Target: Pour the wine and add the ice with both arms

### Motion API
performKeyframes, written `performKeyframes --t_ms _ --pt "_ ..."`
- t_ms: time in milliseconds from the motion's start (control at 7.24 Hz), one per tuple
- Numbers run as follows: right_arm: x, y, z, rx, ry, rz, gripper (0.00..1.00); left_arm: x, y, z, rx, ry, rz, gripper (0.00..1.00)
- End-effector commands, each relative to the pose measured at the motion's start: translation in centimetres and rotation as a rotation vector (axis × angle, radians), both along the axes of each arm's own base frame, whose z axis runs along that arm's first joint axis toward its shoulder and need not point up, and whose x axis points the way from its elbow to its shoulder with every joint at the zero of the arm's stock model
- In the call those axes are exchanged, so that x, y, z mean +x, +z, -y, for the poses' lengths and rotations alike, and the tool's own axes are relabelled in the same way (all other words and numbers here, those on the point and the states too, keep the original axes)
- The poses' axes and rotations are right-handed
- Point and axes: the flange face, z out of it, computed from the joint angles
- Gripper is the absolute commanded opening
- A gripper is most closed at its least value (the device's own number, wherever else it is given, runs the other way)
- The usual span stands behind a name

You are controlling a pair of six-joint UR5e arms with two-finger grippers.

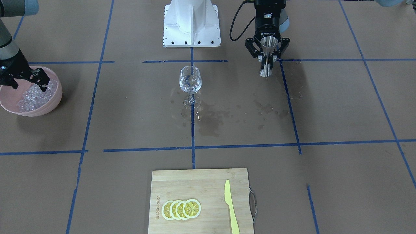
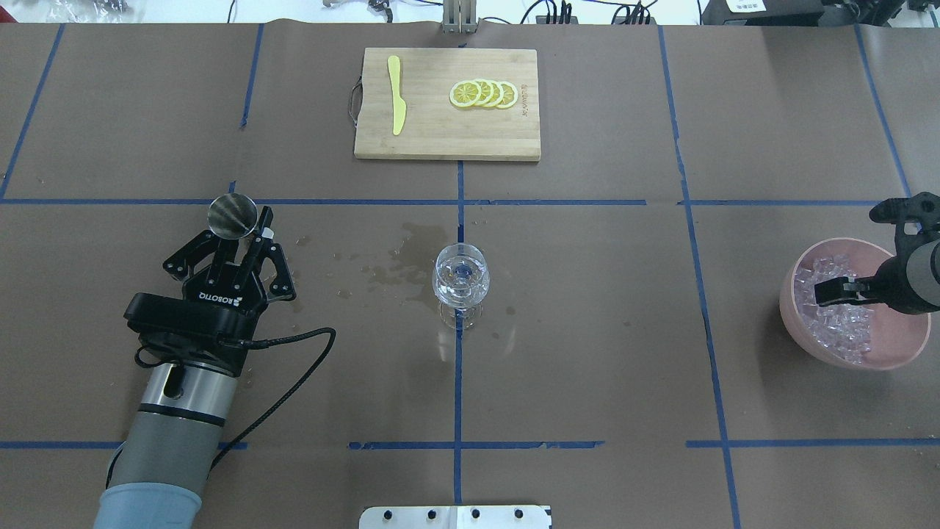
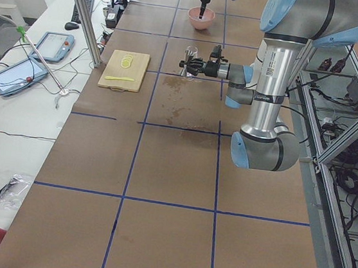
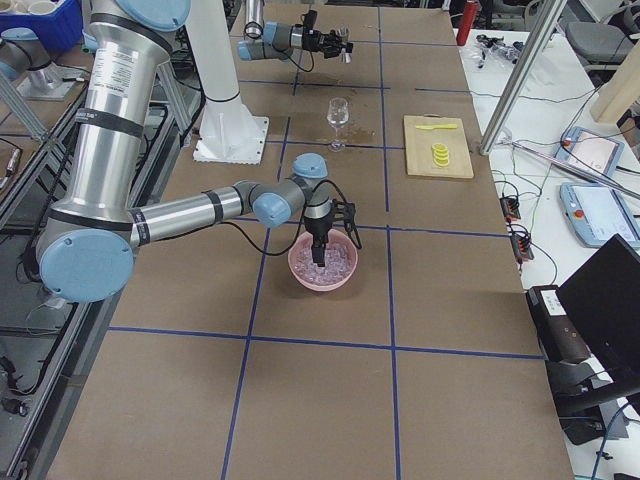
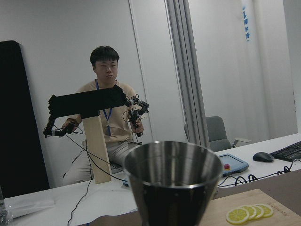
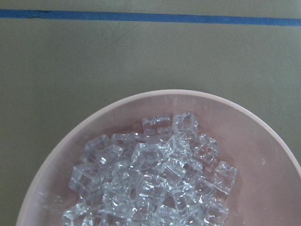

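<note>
A: Brown-paper tabletop (image 1: pixel 130 107), stains (image 1: pixel 209 123) beside the wine glass (image 1: pixel 190 81). Arms?
B: Near the glass, left end effector (image 1: pixel 267 59) clamps a jigger (image 1: pixel 266 70). Well apart opposite, right end effector (image 1: pixel 29 87), fingers spread, hovers above ice (image 1: pixel 29 99) in a bowl (image 1: pixel 48 107).

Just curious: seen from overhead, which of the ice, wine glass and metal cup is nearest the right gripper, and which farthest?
1. Ice, under the right gripper, in the pink bowl.
2. Wine glass, table centre.
3. Metal cup, far left, in the left gripper.

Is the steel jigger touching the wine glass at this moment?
Apart. In the overhead view, a wide stretch of brown paper lies between the jigger and the wine glass.
</note>
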Motion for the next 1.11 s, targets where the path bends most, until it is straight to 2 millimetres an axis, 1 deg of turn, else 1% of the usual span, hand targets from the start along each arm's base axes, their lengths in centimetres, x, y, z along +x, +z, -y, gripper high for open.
performKeyframes --t_ms 0,138,276,829,967 --pt "-0.63 0.53 -0.32 -0.008 -0.017 -0.009 0.83 -0.33 0.83 -0.08 -0.001 0.001 0.007 0.00" --pt "-0.64 0.55 -0.34 -0.009 -0.019 -0.009 0.71 -0.43 0.90 -0.09 0.000 0.001 0.001 0.00" --pt "-0.62 0.59 -0.26 -0.007 -0.022 -0.011 0.62 -0.47 0.97 -0.09 -0.001 -0.001 0.002 0.00" --pt "-0.87 1.15 -0.10 -0.010 -0.031 -0.019 0.62 -0.45 0.90 -0.09 0.000 0.001 -0.001 0.00" --pt "-0.87 1.15 -0.10 -0.010 -0.031 -0.019 0.61 -0.44 1.02 -0.09 -0.001 -0.001 0.002 0.00"
